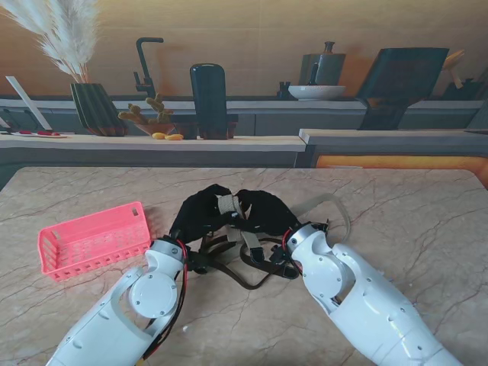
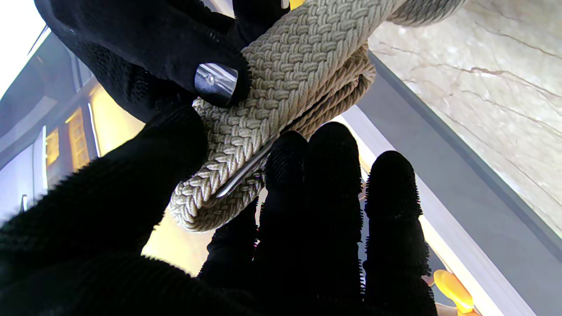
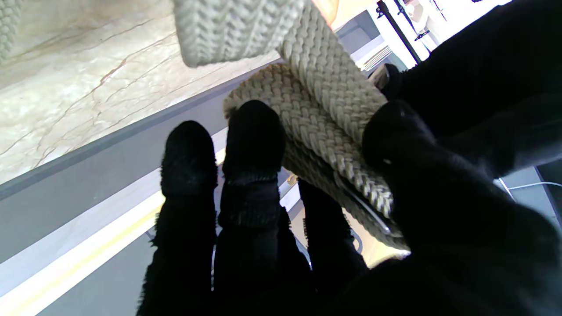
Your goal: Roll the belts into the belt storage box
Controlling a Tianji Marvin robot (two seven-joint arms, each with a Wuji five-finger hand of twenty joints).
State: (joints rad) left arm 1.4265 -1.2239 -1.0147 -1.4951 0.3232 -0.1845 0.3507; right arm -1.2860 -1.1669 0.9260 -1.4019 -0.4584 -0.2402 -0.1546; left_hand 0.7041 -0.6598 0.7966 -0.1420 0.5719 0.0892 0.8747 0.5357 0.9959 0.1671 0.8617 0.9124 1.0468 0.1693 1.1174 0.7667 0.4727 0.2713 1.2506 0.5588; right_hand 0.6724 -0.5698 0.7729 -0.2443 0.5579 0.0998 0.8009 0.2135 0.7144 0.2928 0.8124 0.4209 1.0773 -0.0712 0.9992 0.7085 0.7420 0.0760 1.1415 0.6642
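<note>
- The pink belt storage box sits near the left edge of the marble surface, apart from both hands.
- The left hand, in a black glove, grasps the beige braided belt; its thumb and fingers press on the coiled part.
- The right hand grasps the same coil from the other side, and the belt's free end trails toward the right.
- A dark brown belt lies loose mid-surface, nearer to me, between the forearms.
</note>
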